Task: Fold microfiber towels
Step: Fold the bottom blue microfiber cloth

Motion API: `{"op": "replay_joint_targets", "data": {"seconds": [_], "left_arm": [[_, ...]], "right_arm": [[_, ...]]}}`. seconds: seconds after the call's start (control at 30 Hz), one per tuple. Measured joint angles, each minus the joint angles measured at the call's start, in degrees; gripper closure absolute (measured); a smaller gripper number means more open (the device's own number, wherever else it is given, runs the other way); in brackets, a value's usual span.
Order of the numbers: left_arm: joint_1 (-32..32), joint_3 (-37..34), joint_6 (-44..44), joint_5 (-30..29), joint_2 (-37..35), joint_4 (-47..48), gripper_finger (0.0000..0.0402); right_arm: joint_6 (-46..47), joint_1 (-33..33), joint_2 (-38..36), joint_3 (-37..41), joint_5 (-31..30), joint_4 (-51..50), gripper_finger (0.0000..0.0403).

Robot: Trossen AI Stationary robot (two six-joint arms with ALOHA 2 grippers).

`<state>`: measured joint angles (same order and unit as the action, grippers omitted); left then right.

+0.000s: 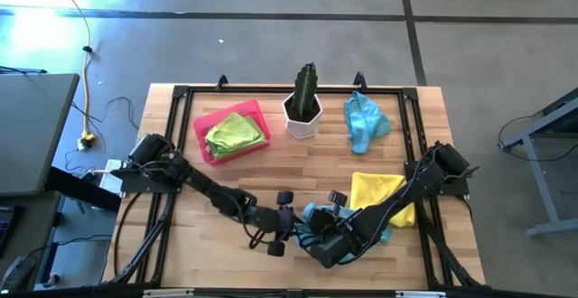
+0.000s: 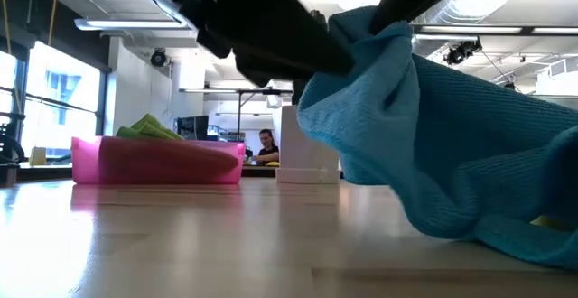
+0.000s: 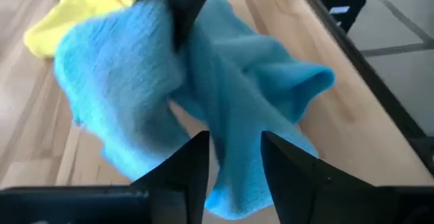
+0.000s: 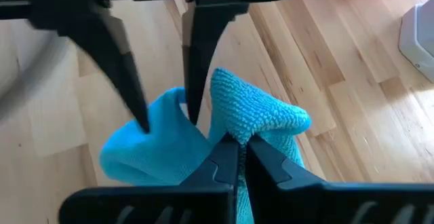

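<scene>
Room: grey concrete floor around my bench; across the table top, an open hall with ceiling lights and a person [image 2: 266, 146] seated far back.
Table [image 1: 226, 185]: pale wood planks, centre of the overhead frame, black frame rails along its edges.
My left arm: enters from the left edge of the overhead frame and reaches to the lower centre.
My right arm: comes in from the right edge to the same lower-centre spot.
Pink tray [image 1: 202, 135]: upper left of the table, a lime green towel [image 1: 235, 132] heaped in it.
Potted cactus [image 1: 304, 99]: upper centre, white pot.
Loose blue towel [image 1: 365, 122]: crumpled, upper right of the table.
Yellow towel [image 1: 375, 192]: right of centre, partly under my right arm.
Worked blue towel [image 4: 247, 115]: lower centre, bunched and lifted off the wood between my grippers.
My left gripper [image 3: 234, 159]: fingers spread, cloth lying between them.
My right gripper [image 4: 242, 157]: fingers pressed together, pinching a fold of the worked blue towel.
</scene>
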<state>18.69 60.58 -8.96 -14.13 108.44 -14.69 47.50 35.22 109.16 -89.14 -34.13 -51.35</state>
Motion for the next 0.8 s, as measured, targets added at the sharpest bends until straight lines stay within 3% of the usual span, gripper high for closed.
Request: {"op": "replay_joint_targets", "data": {"seconds": [0.27, 0.47, 0.63, 0.8], "left_arm": [[0.07, 0.0, -2.99, 1.63, 0.0, 1.87, 0.0321], [0.47, 0.61, -5.08, 2.17, 0.0, 1.69, 0.0389], [0.53, 1.65, -13.43, 5.49, -0.09, 2.79, 0.0395], [1.89, 2.32, -21.63, 9.34, -3.3, 12.93, 0.0399]], "right_arm": [[-0.01, 0.0, -0.02, 0.0, -1.01, 0.19, 0.04], [-0.85, 0.0, -0.04, 0.0, -1.0, 0.19, 0.0394], [-6.78, -0.04, -0.04, 0.0, -0.43, 0.2, 0.0342], [-13.08, -0.8, -0.06, -1.26, 3.5, -1.71, 0.0278]]}}
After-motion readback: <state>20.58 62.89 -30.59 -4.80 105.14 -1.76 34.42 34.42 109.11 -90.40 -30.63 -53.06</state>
